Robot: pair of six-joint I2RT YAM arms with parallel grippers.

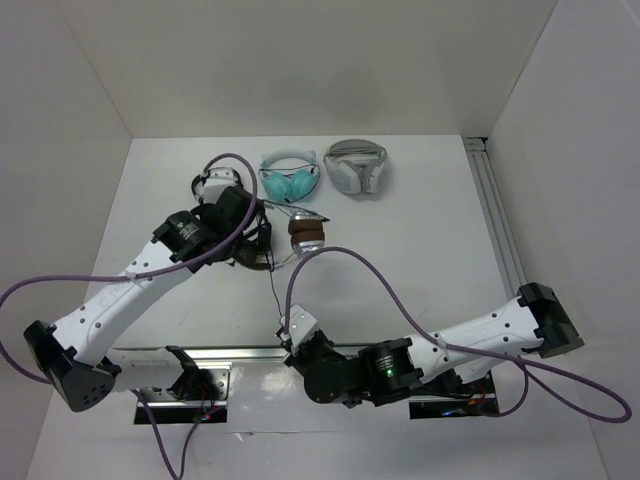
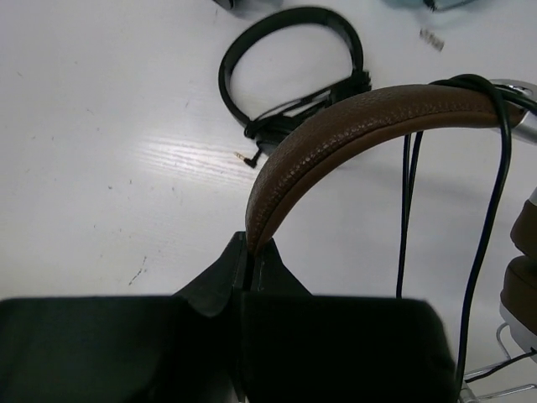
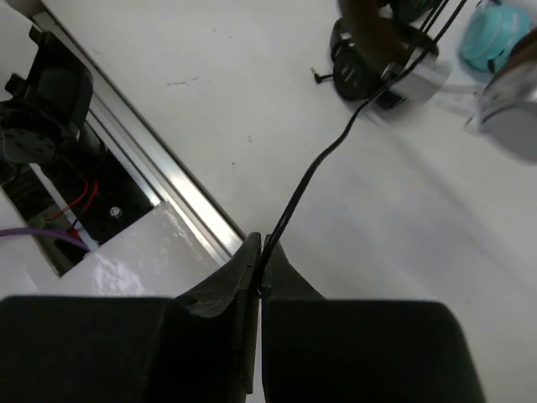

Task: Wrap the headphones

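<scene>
Currently the headphones (image 1: 305,236) are held above the counter (image 1: 430,220), just on the near side of the teal pair (image 1: 290,182). On their headband (image 2: 352,126), the left end effector (image 2: 250,252) is clamped fully closed. Well apart from the teal pair, toward the near edge, the right end effector (image 3: 260,252) is pinched narrow on the thin black cable (image 3: 310,168), which runs back to the headphones. Cable strands already cross over the headband; the number of turns cannot be told. Assessment: wrapping begun, with a long free length of cable outstanding.
</scene>
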